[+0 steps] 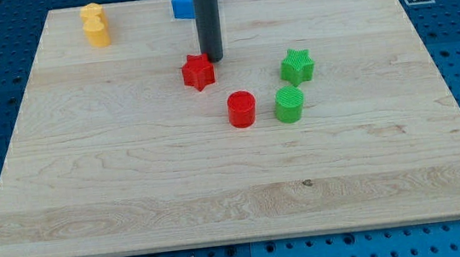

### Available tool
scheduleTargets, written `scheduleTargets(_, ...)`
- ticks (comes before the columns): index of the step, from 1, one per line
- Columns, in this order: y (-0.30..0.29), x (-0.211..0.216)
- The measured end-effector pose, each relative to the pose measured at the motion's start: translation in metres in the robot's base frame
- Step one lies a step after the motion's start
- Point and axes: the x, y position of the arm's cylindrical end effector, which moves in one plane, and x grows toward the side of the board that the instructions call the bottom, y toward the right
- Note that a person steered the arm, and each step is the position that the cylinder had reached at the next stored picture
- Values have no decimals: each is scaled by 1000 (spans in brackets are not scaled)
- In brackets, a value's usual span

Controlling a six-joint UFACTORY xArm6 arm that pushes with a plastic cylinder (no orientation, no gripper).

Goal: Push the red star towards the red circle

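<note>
The wooden worktop carries all blocks. There is no claw to see, only the rod. My tip stands just beside the red star, at its upper right, probably to push it down-right to the near red circle.

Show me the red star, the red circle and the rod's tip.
red star (198, 72), camera view, top face.
red circle (242, 108), camera view, top face.
my tip (212, 59), camera view, rod's lower end, at the star's upper right.

green star above green circle; yellow block and blue block at top.
</note>
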Motion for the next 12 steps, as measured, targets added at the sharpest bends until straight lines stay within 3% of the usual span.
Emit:
scheduleTargets(2, -4, 18)
scheduleTargets(3, -6, -13)
scheduleTargets(6, -44, -16)
scheduleTargets(12, -31, 24)
